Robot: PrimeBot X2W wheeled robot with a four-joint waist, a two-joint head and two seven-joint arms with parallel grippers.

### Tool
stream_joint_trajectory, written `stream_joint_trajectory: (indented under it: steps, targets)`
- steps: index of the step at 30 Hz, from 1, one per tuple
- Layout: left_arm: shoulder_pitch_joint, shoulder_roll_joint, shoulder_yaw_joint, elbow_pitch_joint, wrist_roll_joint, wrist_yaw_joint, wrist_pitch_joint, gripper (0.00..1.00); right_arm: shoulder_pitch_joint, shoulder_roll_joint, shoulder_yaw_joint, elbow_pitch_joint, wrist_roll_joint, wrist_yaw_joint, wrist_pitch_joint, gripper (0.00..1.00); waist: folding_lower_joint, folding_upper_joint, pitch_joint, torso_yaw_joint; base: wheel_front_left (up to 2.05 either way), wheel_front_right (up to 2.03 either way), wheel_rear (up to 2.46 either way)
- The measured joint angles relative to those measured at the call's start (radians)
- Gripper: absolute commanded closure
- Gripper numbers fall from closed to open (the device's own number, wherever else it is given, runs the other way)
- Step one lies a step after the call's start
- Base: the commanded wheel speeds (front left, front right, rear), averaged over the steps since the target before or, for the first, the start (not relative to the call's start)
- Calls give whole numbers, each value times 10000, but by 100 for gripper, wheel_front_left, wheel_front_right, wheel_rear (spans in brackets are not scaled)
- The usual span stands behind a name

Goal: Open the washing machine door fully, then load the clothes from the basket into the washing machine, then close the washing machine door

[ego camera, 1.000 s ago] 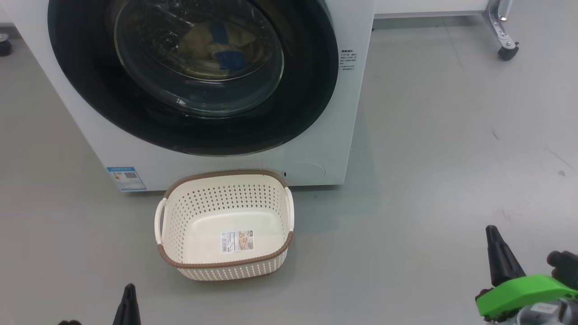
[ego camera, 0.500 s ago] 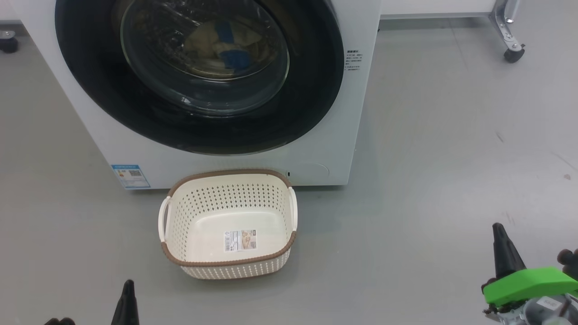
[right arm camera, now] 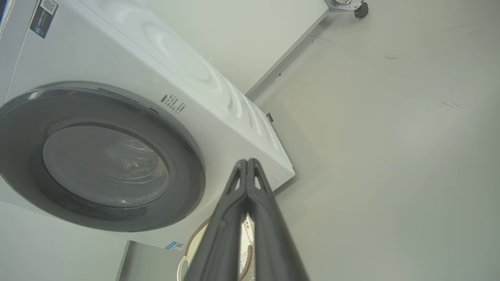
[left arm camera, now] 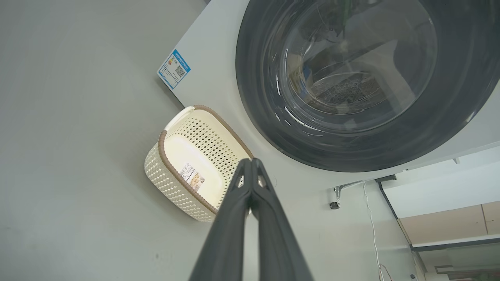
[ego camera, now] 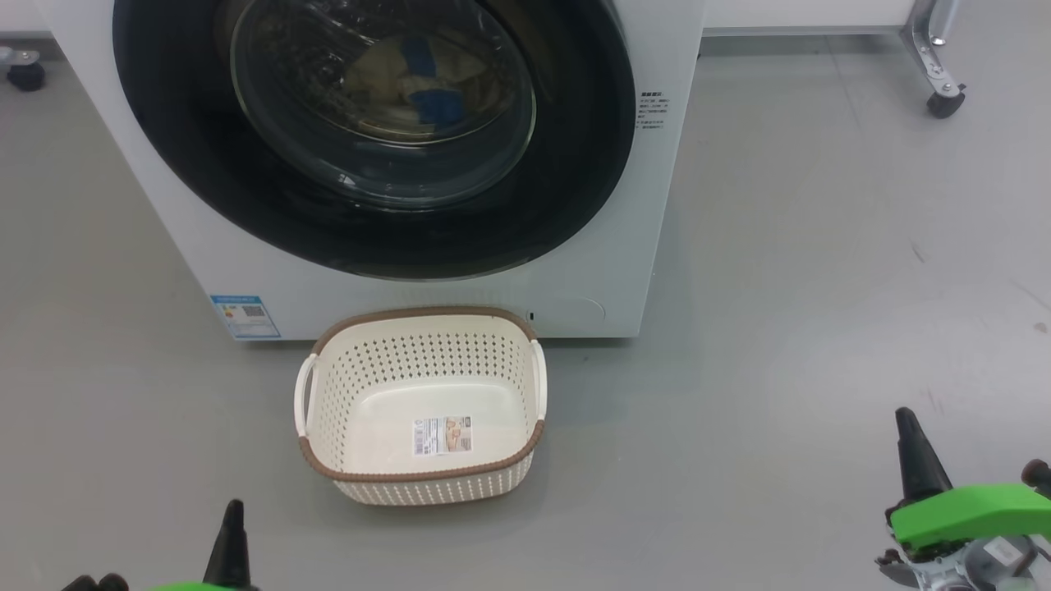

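Note:
The washing machine [ego camera: 616,213] stands ahead with its black-rimmed door [ego camera: 374,131] shut flat against the front. Through the glass I see the clothes [ego camera: 410,78], pale yellow with blue patches, inside the drum. The cream basket [ego camera: 420,406] sits on the floor right in front of the machine, holding nothing but its label sticker. My left gripper [ego camera: 232,513] is low at the left and my right gripper [ego camera: 906,423] low at the right, both shut on nothing and well short of the machine. The left wrist view shows the door [left arm camera: 367,82], the basket [left arm camera: 195,160] and shut fingers [left arm camera: 250,164].
Grey floor spreads all around. A metal stand leg on a caster [ego camera: 944,103] is at the far right, and another caster [ego camera: 25,74] is at the far left. A blue sticker [ego camera: 244,317] marks the machine's lower left corner.
The whole picture has slid slightly right, so the camera has moved. The door stays shut and both grippers stay shut.

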Motion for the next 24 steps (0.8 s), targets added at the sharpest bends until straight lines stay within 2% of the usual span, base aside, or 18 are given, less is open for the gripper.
stream_joint_trajectory:
  steps: [24]
  targets:
    - [-419,12,194,29,-2577,-159,681,100,-377,17,-117,58,3005,0,696,100,0,0,-2,232,0,0,0]
